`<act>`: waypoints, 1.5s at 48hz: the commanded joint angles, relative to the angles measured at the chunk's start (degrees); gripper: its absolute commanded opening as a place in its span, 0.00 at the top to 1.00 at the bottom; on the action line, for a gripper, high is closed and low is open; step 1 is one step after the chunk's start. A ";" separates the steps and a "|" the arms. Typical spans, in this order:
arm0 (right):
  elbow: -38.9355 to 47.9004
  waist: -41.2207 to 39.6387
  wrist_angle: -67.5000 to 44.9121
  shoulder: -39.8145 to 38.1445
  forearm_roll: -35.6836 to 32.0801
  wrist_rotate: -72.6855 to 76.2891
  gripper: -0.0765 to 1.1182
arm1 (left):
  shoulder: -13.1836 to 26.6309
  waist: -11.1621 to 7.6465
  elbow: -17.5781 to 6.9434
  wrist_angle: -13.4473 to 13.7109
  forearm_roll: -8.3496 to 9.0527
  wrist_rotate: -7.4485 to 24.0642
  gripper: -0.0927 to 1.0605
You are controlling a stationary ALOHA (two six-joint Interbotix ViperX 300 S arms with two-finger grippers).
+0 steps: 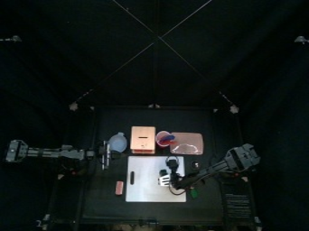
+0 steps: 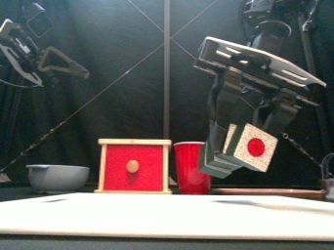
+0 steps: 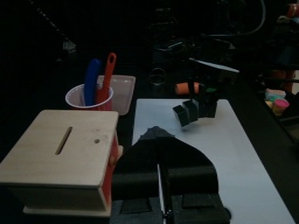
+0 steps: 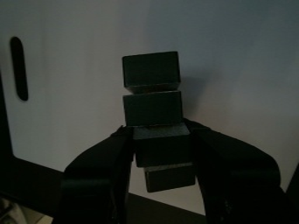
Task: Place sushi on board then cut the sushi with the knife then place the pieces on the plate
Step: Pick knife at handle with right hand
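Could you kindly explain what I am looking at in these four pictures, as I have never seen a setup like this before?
This is a robot with two black arms, each ending in a two-jawed gripper, working at a small black table. One picture looks down from high above. One looks level across the table from its front edge. The other two come from a camera on each wrist.

On the table lies a white cutting board. Behind it stand a blue-grey bowl, a wooden box with a red drawer front, a red cup holding a blue knife and a red knife, and a pink tray.

The right gripper is shut on a toy sushi roll of dark blocks and holds it over the board. The left gripper rests at the left, near the bowl.
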 commanded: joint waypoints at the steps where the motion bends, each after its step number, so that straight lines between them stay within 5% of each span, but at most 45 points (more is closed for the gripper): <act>1: -2.72 -0.35 0.79 0.35 -0.97 0.53 0.38 | 0.09 0.18 -0.79 -0.35 0.35 0.09 0.93; 24: -5.98 -0.62 3.69 4.66 -2.37 0.53 0.35 | 0.09 0.26 -0.44 -0.26 0.62 0.09 0.93; 52: -8.17 -0.79 7.03 5.45 -2.55 -0.26 0.15 | 0.09 0.26 0.00 -0.26 2.90 0.09 0.93; 72: -5.10 -0.88 5.63 -5.98 -11.25 -2.55 0.16 | 0.09 0.53 0.00 -0.26 2.90 0.00 0.93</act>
